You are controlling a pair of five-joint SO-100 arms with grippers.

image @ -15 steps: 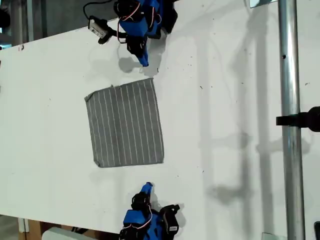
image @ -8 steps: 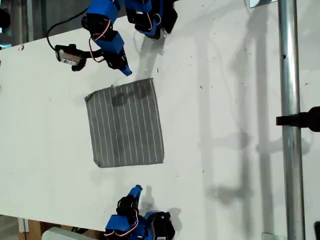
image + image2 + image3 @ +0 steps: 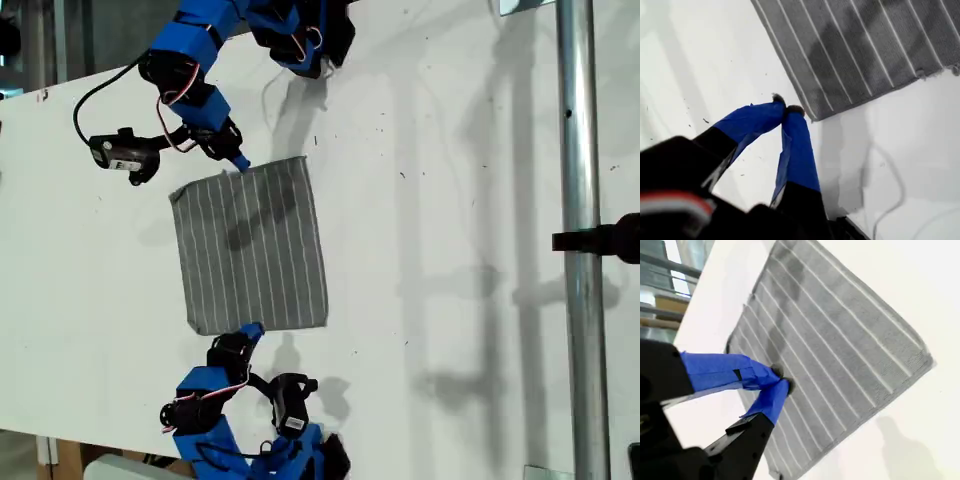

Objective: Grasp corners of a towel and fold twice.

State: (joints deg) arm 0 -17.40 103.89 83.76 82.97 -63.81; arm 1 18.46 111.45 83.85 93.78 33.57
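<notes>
Across the middle of the white table (image 3: 470, 200) lies the grey, roughly square towel with thin white pinstripes (image 3: 250, 250), flat and unfolded. Its stripes run from the edge nearest one arm to the edge nearest the other.

My first gripper (image 3: 237, 163), blue-tipped, reaches in from the top of the exterior view and hangs at the towel's upper edge, between the upper left corner (image 3: 175, 196) and the upper right corner (image 3: 303, 160). Along its own wrist view, the first gripper (image 3: 786, 106) has its tips pressed together with nothing between them. They line up just beside one rounded corner (image 3: 815, 116), over bare table rather than cloth.

My second gripper (image 3: 250, 330) comes from the bottom of the exterior view and sits at the lower edge, between the lower left corner (image 3: 200, 330) and the lower right corner (image 3: 324, 322). Its wrist view shows the second gripper (image 3: 782, 380) with tips meeting, empty as far as I can see, just over the near margin of the towel (image 3: 840, 340).

Each arm therefore serves its own edge. I judge that both sets of jaws must part and shift sideways along that edge to reach a corner.

Half a second ago both grippers stood clear of the cloth, the second well apart from it. Both have since closed in to the edges, while the towel has not moved.
</notes>
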